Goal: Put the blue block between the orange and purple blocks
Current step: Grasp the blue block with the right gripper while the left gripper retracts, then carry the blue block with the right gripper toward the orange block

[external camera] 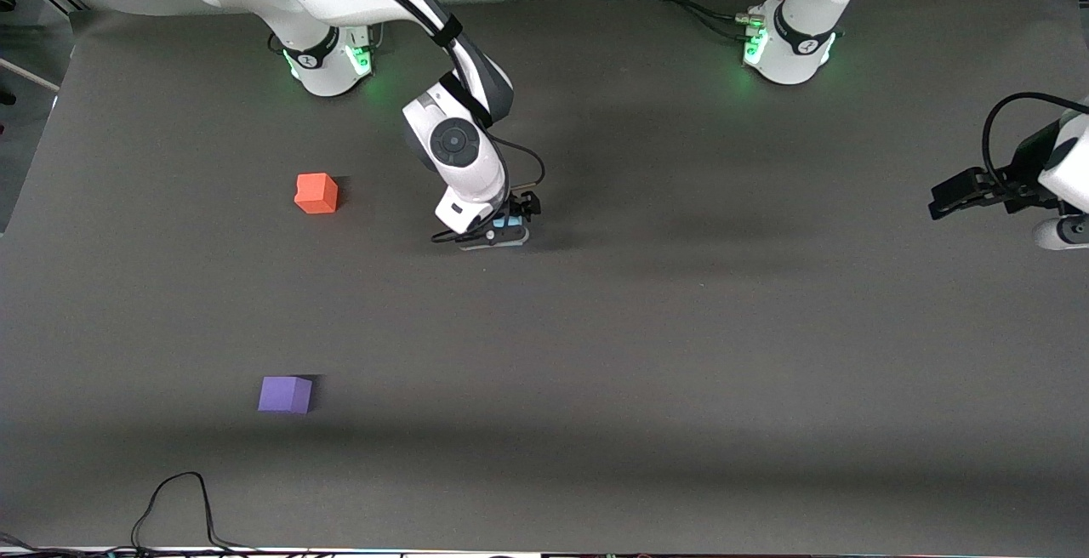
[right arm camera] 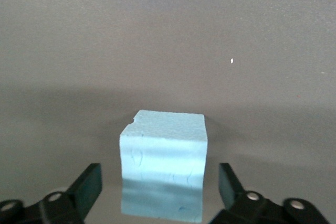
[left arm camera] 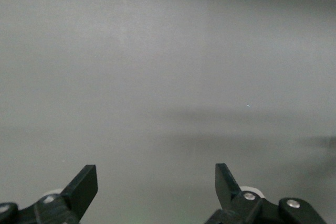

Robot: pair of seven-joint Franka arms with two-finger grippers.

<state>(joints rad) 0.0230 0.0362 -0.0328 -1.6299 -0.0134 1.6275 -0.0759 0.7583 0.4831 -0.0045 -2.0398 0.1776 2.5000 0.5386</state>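
The right gripper (external camera: 509, 230) is low at the table with its fingers spread either side of the blue block (right arm camera: 163, 169) (not touching it). The orange block (external camera: 316, 193) and purple block (external camera: 285, 394) lie well apart from it, toward the right arm's end. The left gripper (left arm camera: 156, 190) waits open over bare table (external camera: 723, 328).

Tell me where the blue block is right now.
The blue block sits on the table between the open fingers of the right gripper, near mid-table, well apart from the orange block and farther from the front camera than the purple block.
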